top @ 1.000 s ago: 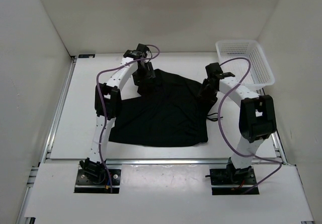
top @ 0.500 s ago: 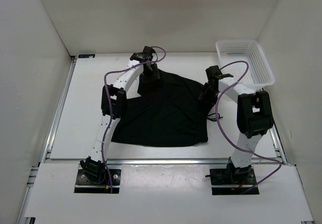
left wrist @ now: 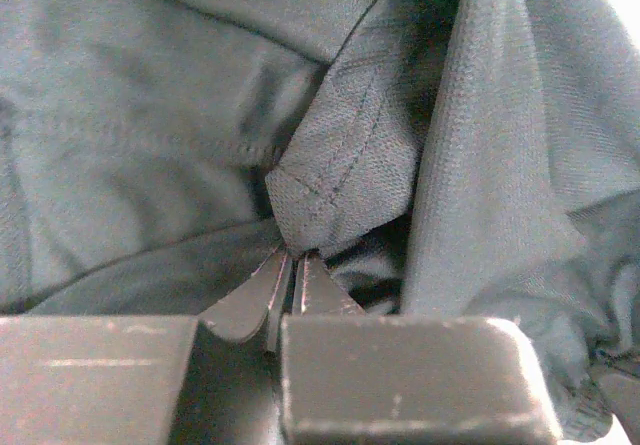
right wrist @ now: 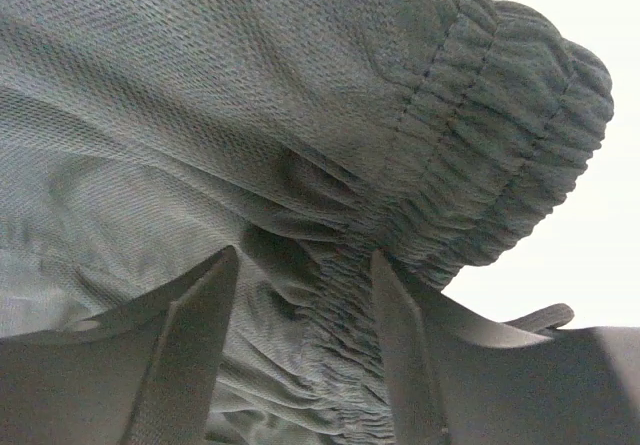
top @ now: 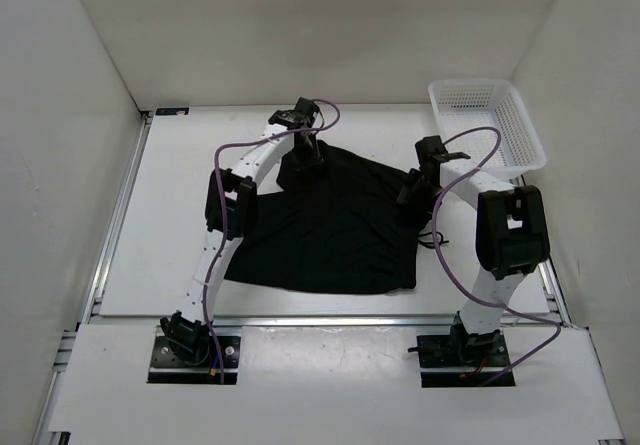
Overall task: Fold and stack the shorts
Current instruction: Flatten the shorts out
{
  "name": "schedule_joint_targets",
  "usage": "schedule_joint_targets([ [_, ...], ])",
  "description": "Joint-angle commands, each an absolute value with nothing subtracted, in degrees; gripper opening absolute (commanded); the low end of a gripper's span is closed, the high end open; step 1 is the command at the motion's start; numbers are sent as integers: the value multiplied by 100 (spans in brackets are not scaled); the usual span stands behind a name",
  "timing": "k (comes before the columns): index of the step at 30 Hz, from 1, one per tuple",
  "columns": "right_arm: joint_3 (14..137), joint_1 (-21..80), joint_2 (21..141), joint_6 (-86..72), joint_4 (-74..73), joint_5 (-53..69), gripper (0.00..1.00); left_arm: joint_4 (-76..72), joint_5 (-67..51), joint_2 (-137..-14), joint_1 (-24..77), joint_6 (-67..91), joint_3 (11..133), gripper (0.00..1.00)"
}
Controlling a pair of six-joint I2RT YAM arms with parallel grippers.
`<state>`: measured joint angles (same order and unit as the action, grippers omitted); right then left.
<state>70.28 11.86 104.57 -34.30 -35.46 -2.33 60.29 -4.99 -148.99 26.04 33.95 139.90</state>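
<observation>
Grasp step. Your left gripper [left wrist: 292,263] is pinched tight on a hemmed corner of the shorts [top: 330,230], cloth bunched just beyond its tips. Your right gripper [right wrist: 305,265] stands apart, the waistband [right wrist: 480,165] between its fingers, unclamped. Next, likely: close right, then lift both evenly to fold.

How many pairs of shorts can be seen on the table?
1. The shorts lie in the middle of the table, the left gripper shut on their far edge. Another pair beneath them would be hidden.
</observation>
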Motion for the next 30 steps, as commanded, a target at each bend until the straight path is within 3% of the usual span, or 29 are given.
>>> schedule_joint_targets([
  [1,6917,1151,10222,-3375,-3472,-378,63,6064,-308,-13985,2532,3384,13870,10],
  [5,6917,1151,10038,-3480,-3472,-544,63,6117,-369,-13790,2479,3252,13667,14],
  [6,6847,1151,9785,-3541,-3472,-641,63,6117,-369,-13738,2479,3252,13597,10],
  [14,6144,1151,8385,-3718,-3524,-1547,69,6170,-185,-13430,2479,3199,13219,10],
  [19,5968,1037,8841,-3639,-3165,-714,68,6222,-185,-13377,2479,3199,13167,10],
  [23,6151,1037,9430,-3586,-2716,-246,61,6275,-185,-13377,2479,3199,13166,10],
  [26,6310,1037,9869,-3586,-2716,104,42,6328,-185,-13377,2479,3146,13105,10],
  [27,6311,1037,9870,-3586,-2585,201,24,6328,-185,-13377,2479,3146,13104,10],
  [29,6311,1037,9870,-3586,-2532,255,2,6328,-185,-13325,2479,3085,13052,10],
  [30,6311,1037,9870,-3656,-2531,185,0,6328,-185,-13324,2479,3085,12982,10],
])
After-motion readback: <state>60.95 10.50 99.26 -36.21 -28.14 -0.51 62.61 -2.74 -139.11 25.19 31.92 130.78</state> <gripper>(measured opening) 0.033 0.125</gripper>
